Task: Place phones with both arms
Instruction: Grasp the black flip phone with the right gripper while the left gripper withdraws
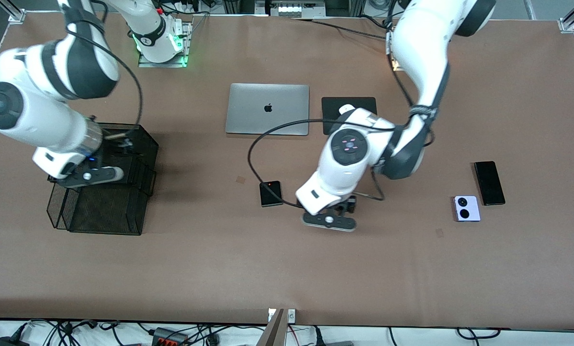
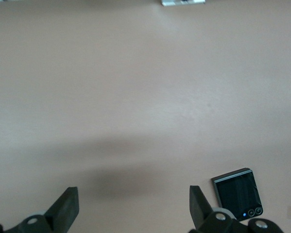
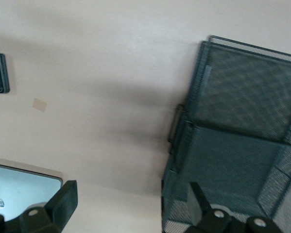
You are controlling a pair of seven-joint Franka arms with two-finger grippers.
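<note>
A brown desk (image 1: 287, 269) carries a silver laptop (image 1: 267, 115); nearer the camera than it lies the black folded phone (image 1: 271, 193), with the left gripper (image 1: 328, 220) spread wide and empty just beside. The lilac phone (image 1: 467, 208) and slim black phone (image 1: 489, 182) sit toward the left arm's end. The right gripper (image 3: 128, 206), also wide and empty, hangs over a mesh basket (image 1: 109, 206), its fingers hidden in the front view.

Brown table (image 1: 287, 269) carries a closed silver laptop (image 1: 267, 109), logo up, near the edge by the robot bases, mid-length. Black mouse pad (image 1: 349, 106) lies just beside it, toward the left arm's end. Black wire-mesh organizer (image 1: 105, 202) stands toward the right arm's end, tiered compartments.
</note>
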